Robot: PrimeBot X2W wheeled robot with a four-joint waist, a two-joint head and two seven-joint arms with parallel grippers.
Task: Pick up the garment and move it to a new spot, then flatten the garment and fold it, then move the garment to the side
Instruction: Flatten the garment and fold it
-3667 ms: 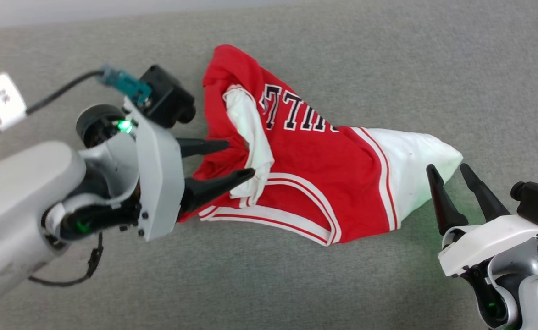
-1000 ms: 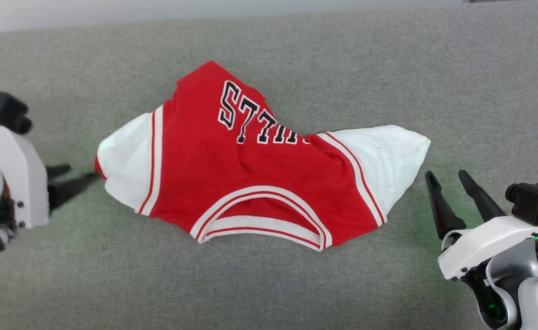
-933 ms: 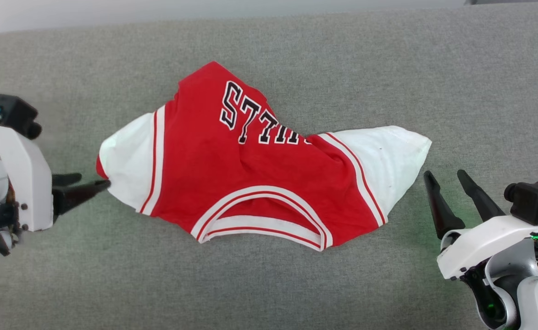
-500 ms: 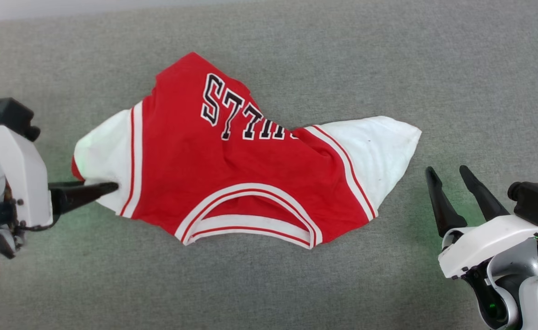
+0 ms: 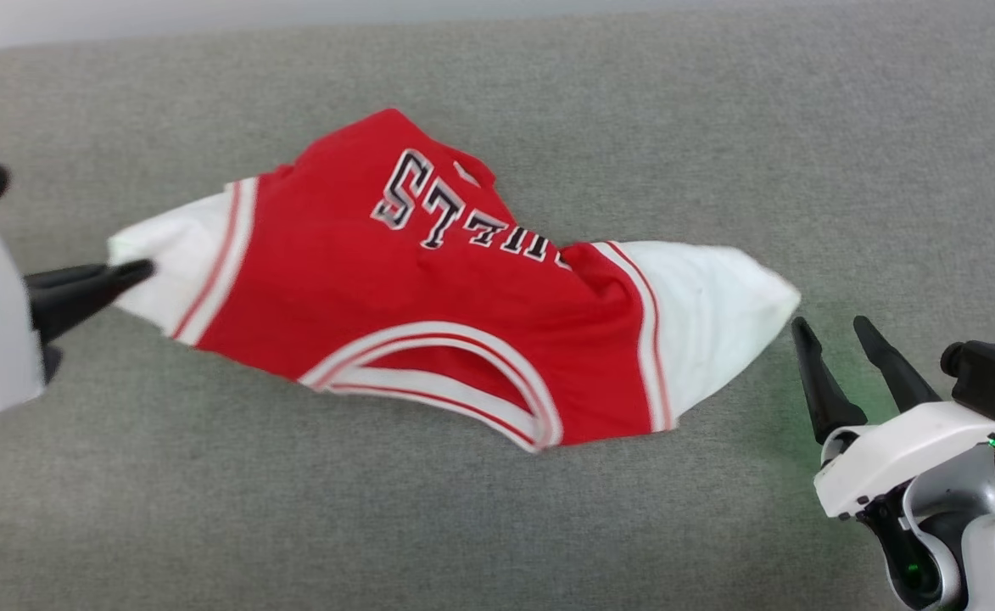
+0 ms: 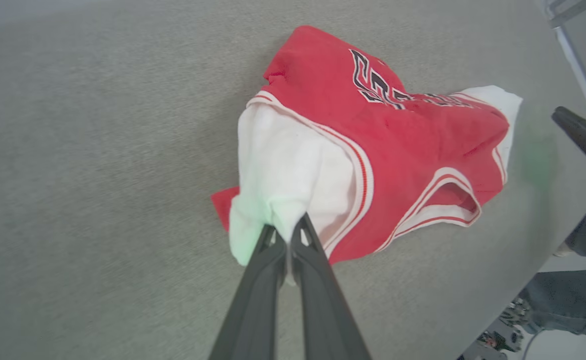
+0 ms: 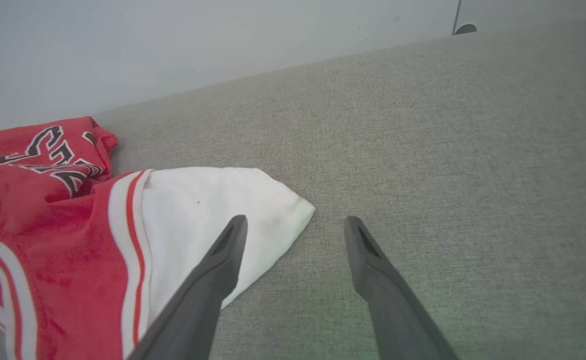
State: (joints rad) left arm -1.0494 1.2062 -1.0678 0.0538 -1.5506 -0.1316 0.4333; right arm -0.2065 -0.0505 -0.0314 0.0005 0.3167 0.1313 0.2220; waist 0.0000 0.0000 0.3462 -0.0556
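Left wrist view, entry one: left gripper (image 6: pixel 287 231). Its two dark fingers are pressed together on a pinch of the white left-end sleeve (image 6: pixel 293 170), and the cloth peaks where they bite. Judged purpose: a hold at the sleeve tip lets the arm draw the shirt out sideways for flattening.

Entry two: garment (image 5: pixel 395 297), a red jersey. It lies mid-way across the grey fabric surface (image 5: pixel 718 127), between the two grippers. The pinched left end looks lifted off the surface, though blur makes this uncertain. The rest rests rumpled on the fabric.

Entry three: right gripper (image 5: pixel 828 324). Its fingers are spread and hold nothing, with the tips just beside the corner of the white right-end sleeve (image 5: pixel 718 305). They do not touch the cloth. Judged purpose: posted to take that sleeve as the opposite anchor.

Orientation: the long axis runs left to right, sleeve to sleeve, with the left end somewhat farther than the right. The striped neck opening (image 5: pixel 438 373) faces the near side. The black lettering (image 5: pixel 455 216) reads upside down from the head. The body bunches toward the far side.
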